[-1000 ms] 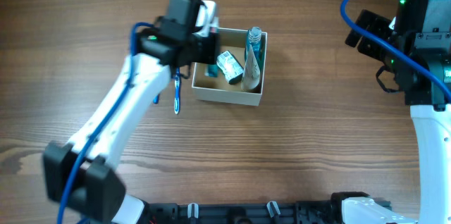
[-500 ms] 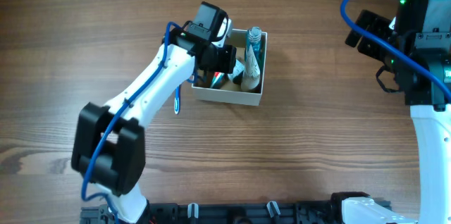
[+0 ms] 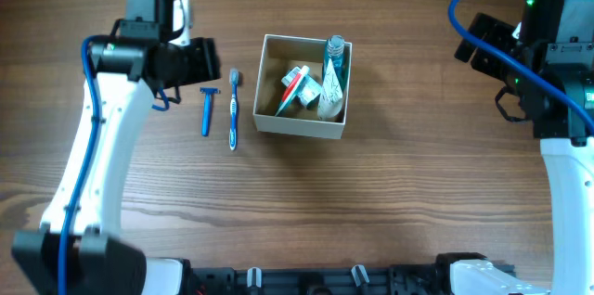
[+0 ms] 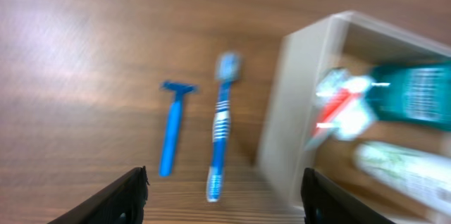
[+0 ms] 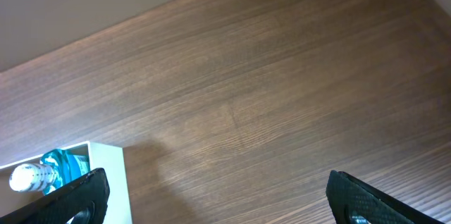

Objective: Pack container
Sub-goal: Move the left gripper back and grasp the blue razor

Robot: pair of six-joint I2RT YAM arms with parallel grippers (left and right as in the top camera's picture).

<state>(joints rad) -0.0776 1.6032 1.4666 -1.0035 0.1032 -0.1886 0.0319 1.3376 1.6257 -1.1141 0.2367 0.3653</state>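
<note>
Left gripper (image 4: 223, 173): jaws spread wide, nothing between them, hanging over the table (image 3: 390, 193) left of the container (image 3: 302, 126). Left wrist view is blurred.
Right gripper (image 5: 218, 175): also spread and empty, parked at the far right, well apart from everything.

- Container sits mid-table, upright and open-topped. Its right half is crowded: a teal bottle (image 3: 336, 54) with a white cap in the far right corner, and a white tube (image 3: 327, 93) leaning beside it. A red-and-white tube (image 3: 292, 85) lies slantwise across the middle. Bare cardboard shows only on the left side.
- Toothbrush (image 3: 233, 109) lies flat on the wood just beside the container's left wall, parallel to it, bristle end away from the robot.
- Razor (image 3: 205, 109) lies flat, just left of the toothbrush, and is shorter.

Two items not yet packed.

Risks, as I read them:
- Toothbrush is so near the wall that a wide finger coming down could catch the thin rim and shove or tip the box.
- Both handles are thin and flat on the wood, so a pinch could skid off.
- The other finger could knock the razor aside.
- A long toothbrush may end up propped on the rim or on the slanted tube rather than settling inside.
</note>
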